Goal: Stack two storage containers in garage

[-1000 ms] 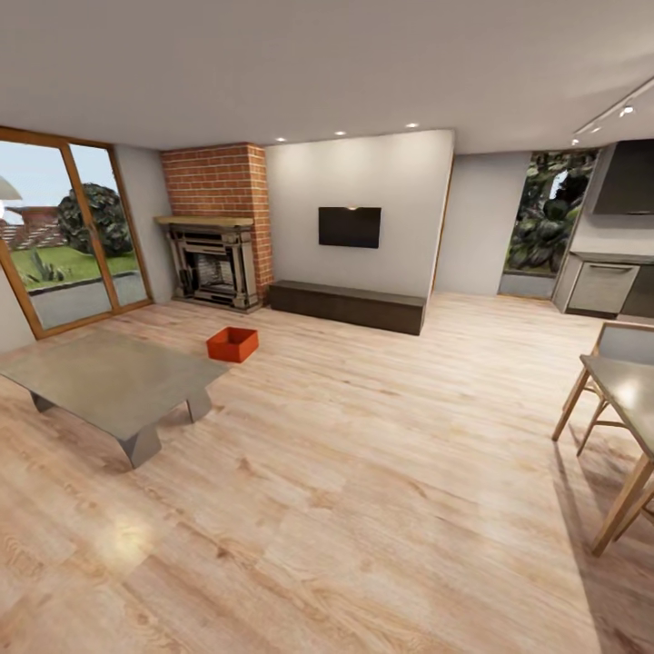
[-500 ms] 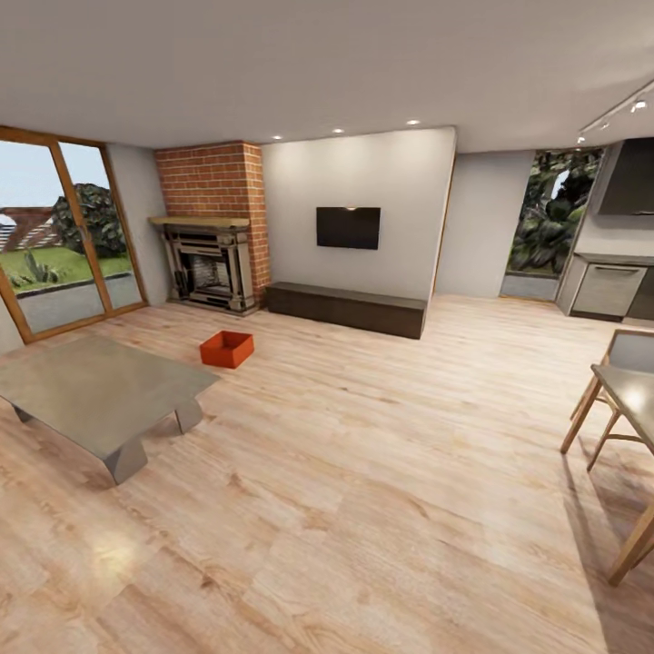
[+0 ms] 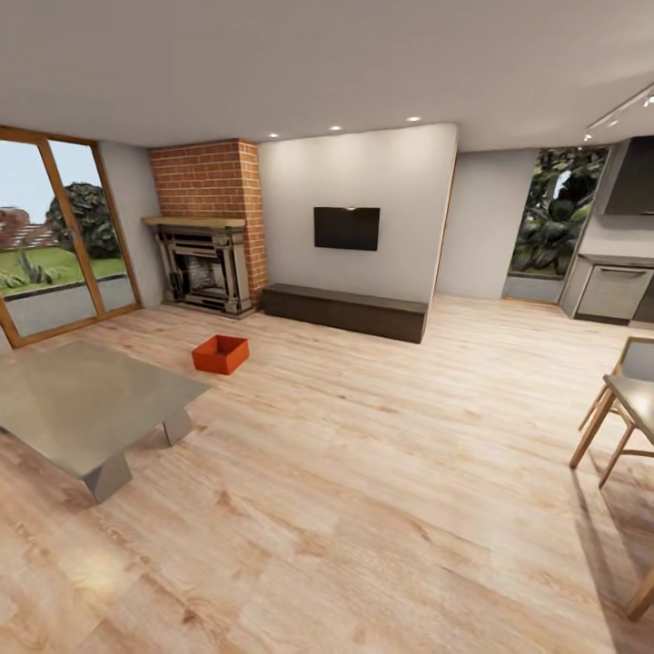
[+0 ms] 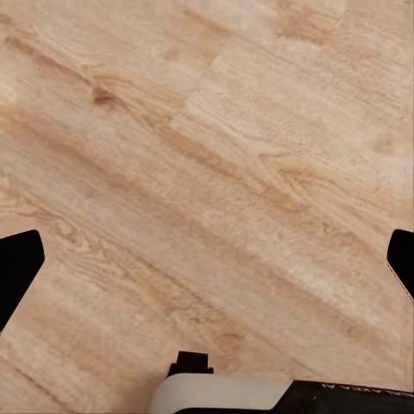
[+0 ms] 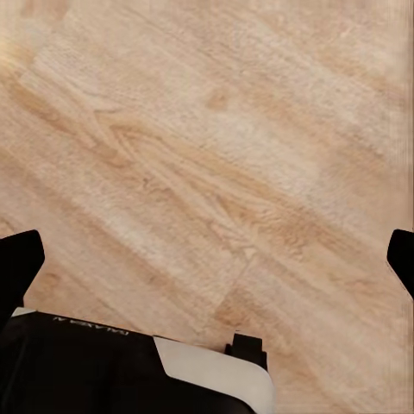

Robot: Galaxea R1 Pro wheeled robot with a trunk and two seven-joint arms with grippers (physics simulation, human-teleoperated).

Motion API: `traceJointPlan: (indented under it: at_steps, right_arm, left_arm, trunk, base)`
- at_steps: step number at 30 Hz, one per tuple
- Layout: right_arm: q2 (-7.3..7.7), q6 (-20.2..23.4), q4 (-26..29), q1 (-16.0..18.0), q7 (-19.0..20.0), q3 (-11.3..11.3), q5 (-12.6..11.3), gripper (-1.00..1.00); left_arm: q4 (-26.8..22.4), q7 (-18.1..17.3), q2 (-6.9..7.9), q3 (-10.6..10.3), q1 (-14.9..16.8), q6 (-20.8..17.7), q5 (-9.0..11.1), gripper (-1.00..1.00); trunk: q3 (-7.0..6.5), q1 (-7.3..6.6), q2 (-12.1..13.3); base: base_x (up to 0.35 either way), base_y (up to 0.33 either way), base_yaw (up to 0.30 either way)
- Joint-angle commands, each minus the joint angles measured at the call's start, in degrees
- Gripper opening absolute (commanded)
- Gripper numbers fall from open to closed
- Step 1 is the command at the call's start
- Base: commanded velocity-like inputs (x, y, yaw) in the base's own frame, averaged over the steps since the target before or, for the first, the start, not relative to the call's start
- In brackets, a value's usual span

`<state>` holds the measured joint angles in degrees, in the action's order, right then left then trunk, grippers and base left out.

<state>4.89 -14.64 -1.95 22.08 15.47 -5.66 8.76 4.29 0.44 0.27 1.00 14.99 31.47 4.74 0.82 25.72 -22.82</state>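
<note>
Furnishings around a wood-floored room

A grey low table [image 3: 86, 404] stands at the left, near a glazed door [image 3: 54, 241] with a wooden frame. A brick fireplace [image 3: 207, 227] fills the corner; beside it a black screen [image 3: 347, 228] hangs on the pale wall above a long dark bench [image 3: 345, 312]. At the right stand a wooden chair [image 3: 622, 409] and grey kitchen cabinets [image 3: 613, 291].

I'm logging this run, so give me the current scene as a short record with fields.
room: living room, light wood plank floor
bin in view: one orange-red bin on the floor, open side up
bin's neighbours: grey low table nearer the camera, brick fireplace beyond
left pincer: open, over bare floor, holding nothing
right pincer: open, over bare floor, holding nothing
</note>
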Motion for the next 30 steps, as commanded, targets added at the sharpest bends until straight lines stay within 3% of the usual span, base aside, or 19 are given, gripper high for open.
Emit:
traceJointPlan:
  at_steps: [1, 30]
  right_arm:
    - [0.03, -0.36, -0.19, 0.1, 0.09, -0.5, 0.55, 1.0]
    - [0.03, -0.31, -0.19, 0.09, 0.12, -0.5, 0.55, 1.0]
  left_arm:
    - [0.25, -0.09, 0.0, 0.06, 0.09, 0.36, 0.26, 1.0]
    - [0.28, -0.09, 0.0, 0.06, 0.12, 0.37, 0.26, 1.0]
  trunk:
    - [0.09, 0.07, -0.09]
    - [-0.29, 0.07, -0.09]
  base:
    - [0.318, -0.078, 0.0]
    - [0.318, -0.076, 0.01]
